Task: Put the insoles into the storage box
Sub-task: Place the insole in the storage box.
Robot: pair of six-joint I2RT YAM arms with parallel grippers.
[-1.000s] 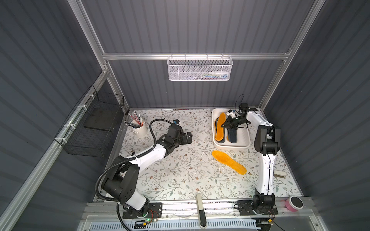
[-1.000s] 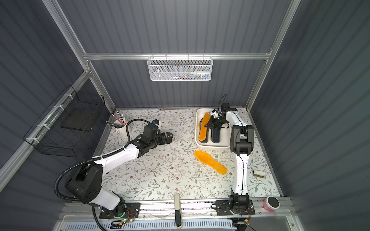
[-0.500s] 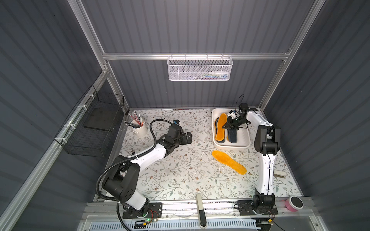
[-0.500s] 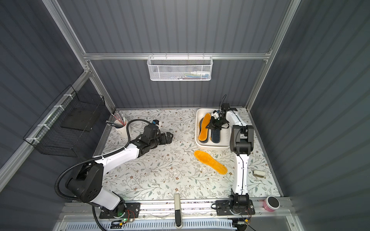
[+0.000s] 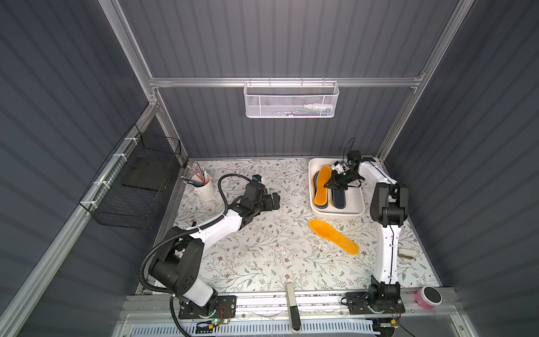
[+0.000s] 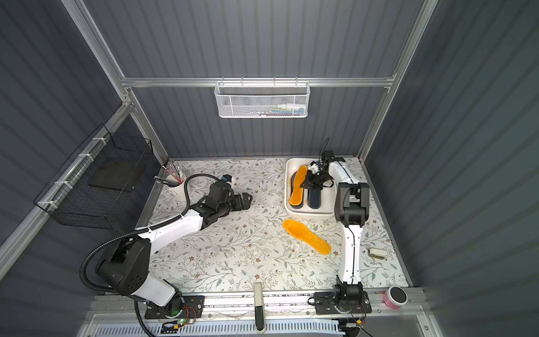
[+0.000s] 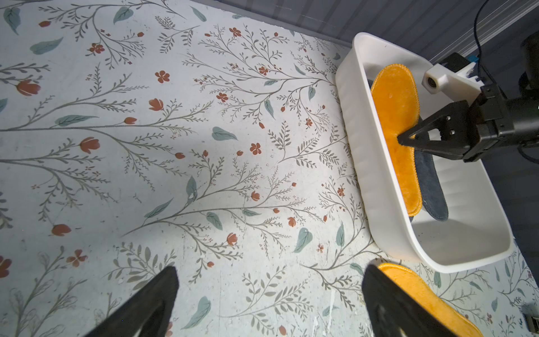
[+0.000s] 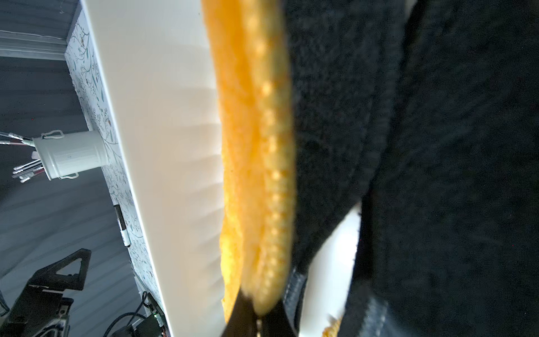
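In both top views the right claw [image 5: 326, 184] [image 6: 303, 184] reaches into the storage box [image 5: 338, 214]. Its jaws are closed on the edge of an orange insole [image 5: 322, 186] which lies in the box. A dark grey insole [image 5: 338, 198] lies in the box too, under the body of this claw. A second orange insole [image 5: 332, 236] lies flat on the table [image 5: 262, 256], outside the box and well apart from the left claw [image 5: 274, 201]. The left claw hangs low over the table with jaws wide and holds nothing.

In the left wrist view the left claw [image 7: 269, 272] has only bare table between its fingers. The second orange insole [image 7: 423, 297] is just beside one finger, and the box [image 7: 376, 186] is farther ahead.

In the right wrist view the stitched edge of the orange insole [image 8: 256, 146] runs into the closed tips of the right claw [image 8: 256, 318]. The dark insole is on one side, the box wall on the other. A pen cup [image 8: 73, 154] stands beyond the wall.
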